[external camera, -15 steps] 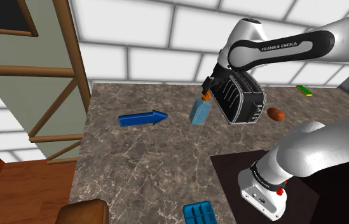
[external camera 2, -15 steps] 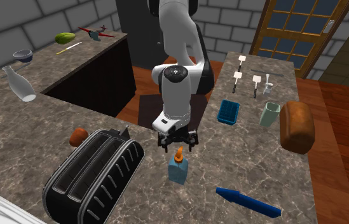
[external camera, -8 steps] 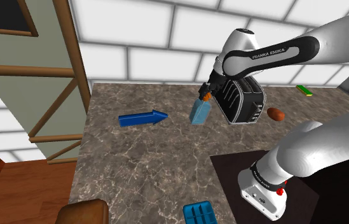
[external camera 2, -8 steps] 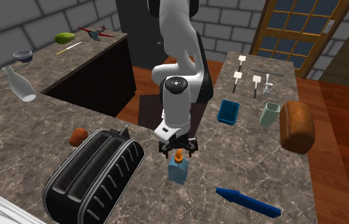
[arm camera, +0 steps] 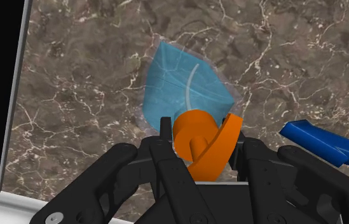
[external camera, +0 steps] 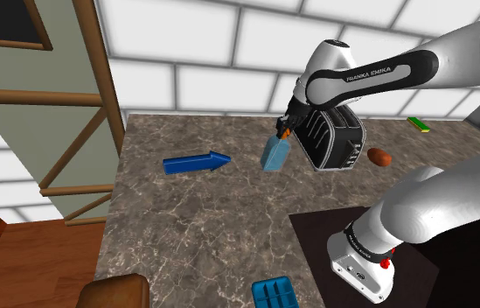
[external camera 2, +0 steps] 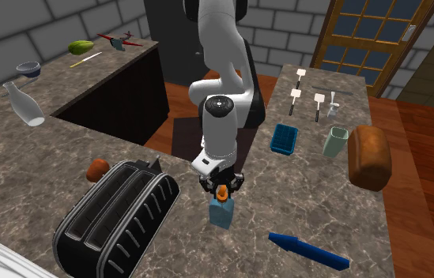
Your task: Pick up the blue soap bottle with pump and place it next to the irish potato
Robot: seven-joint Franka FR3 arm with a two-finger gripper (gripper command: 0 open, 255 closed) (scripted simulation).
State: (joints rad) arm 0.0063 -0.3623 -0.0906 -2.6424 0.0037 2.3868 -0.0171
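Your gripper (arm camera: pixel 199 141) has drawn its fingers in from the spread of half a second ago and now pinches the orange pump (arm camera: pixel 198 147) of the bottle (arm camera: pixel 182 86). The arm itself has barely moved, so the change is the closing.

The pale blue bottle stands upright directly beneath the gripper (external camera 2: pixel 221 183), its base apparently not yet off the surface (external camera: pixel 194 210). Judged from that, the grasp is made and the lift is next.

A toaster (external camera: pixel 332 136) lies just beside the gripper (external camera: pixel 283 129), and the potato (external camera: pixel 379 157) sits beyond it on the far side. You will likely need to carry the bottle (external camera: pixel 274 154) up and over or around the toaster. A hold on the pump alone may let the bottle swing. A blue arrow (external camera: pixel 196 163) lies off the gripper's other side, away from that path.
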